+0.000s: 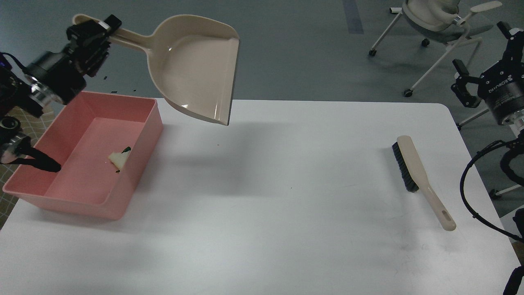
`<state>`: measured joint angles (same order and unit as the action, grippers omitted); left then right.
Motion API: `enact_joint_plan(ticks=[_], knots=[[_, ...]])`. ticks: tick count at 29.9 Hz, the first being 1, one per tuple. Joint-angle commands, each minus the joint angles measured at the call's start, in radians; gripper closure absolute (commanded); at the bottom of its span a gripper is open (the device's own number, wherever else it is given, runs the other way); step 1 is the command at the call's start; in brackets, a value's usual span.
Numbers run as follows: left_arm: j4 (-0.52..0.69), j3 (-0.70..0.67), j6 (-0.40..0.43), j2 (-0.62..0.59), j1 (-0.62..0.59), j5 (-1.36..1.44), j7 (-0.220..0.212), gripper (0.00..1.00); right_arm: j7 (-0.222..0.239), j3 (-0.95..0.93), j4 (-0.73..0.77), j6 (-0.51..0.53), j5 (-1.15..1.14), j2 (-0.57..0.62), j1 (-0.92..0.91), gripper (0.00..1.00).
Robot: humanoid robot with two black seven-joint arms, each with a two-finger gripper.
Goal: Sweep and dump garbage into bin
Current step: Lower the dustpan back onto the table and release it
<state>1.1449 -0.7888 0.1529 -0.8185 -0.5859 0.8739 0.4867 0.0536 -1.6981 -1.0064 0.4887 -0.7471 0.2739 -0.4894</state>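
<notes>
Inside pink bin (135,119), seemingly garbage (118,159).

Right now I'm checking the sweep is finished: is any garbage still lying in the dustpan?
No. The dustpan, held up by the left gripper, looks empty, and the garbage lies in the pink bin.

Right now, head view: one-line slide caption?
Left gripper holds the empty dustpan raised beside the pink bin, garbage inside; brush on table.

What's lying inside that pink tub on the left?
On the pink tub's floor lies one pale scrap with dark edges. The near wall hides the floor strip just behind it, so anything lying there cannot be seen.
</notes>
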Motion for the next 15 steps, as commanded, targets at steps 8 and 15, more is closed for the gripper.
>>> enact_joint_plan(ticks=[8,15], knots=[[-0.076,0.164,-0.169,0.352,0.012,0.008,-0.027,1.0,0.0,-0.003,-0.009,0.0,0.0,-0.005,-0.02,0.0],[-0.135,0.241,-0.253,0.493,0.018,0.008,-0.121,0.97,0.0,-0.003,-0.018,0.0,0.0,-0.001,-0.02,0.0]])
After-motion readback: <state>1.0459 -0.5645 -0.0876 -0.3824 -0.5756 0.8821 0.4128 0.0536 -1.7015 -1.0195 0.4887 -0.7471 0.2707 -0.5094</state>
